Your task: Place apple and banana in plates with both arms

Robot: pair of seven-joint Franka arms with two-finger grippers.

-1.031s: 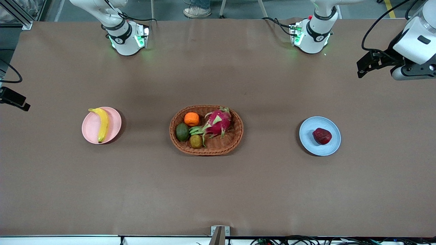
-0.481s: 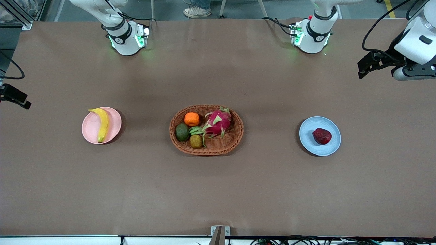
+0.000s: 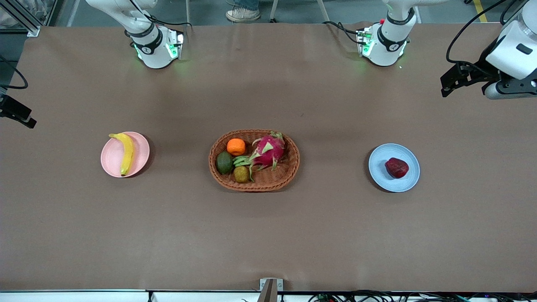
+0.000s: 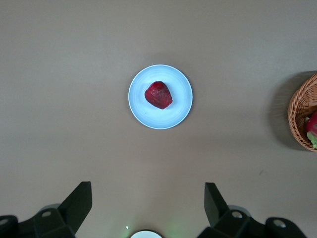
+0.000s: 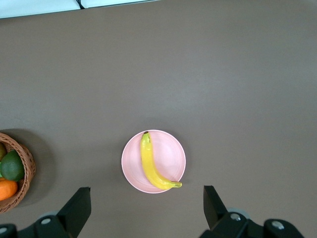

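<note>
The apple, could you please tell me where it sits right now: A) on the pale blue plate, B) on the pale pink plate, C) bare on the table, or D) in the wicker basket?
A: the dark red apple lies on the pale blue plate, toward the left arm's end of the table.

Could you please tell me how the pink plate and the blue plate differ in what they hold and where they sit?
The pink plate holds the long yellow banana, which spans it rim to rim; the blue plate holds the small dark red apple, which leaves most of it bare. The pink plate sits toward the right arm's end of the table, the blue toward the left arm's. Both are round, similar in size and flank the basket.
</note>
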